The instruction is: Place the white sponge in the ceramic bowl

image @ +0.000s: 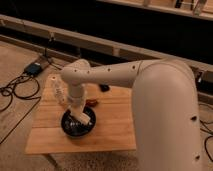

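The ceramic bowl [66, 129] is black and glossy and sits on the front left part of a small wooden table [112, 125]. My gripper [80, 116] points down from the big white arm, right over the bowl's inside. It is opening around the white sponge [86, 119], a small pale block that shows at the fingertips just above the bowl's right half. The arm hides the back of the bowl.
A clear plastic bottle [59, 92] stands on the table behind the bowl, left of my arm. A small dark object [104, 88] and a reddish one [93, 103] lie further back. Cables [15, 92] and a blue box [34, 68] lie on the floor at left.
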`<act>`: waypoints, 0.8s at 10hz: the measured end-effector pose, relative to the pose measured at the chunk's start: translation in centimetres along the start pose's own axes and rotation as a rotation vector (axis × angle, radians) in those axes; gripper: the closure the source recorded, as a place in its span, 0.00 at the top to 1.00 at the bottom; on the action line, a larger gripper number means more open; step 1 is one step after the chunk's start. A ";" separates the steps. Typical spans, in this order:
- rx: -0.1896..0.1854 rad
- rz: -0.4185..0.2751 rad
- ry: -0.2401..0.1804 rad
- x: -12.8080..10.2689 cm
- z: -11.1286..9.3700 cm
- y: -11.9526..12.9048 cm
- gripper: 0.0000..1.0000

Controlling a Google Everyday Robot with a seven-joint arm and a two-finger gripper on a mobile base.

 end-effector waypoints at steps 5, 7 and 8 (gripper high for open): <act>-0.002 0.018 -0.007 0.0 0.3 -0.3 0.80; -0.003 0.019 -0.013 -0.1 0.3 -0.3 0.80; -0.003 0.019 -0.013 -0.1 0.3 -0.3 0.80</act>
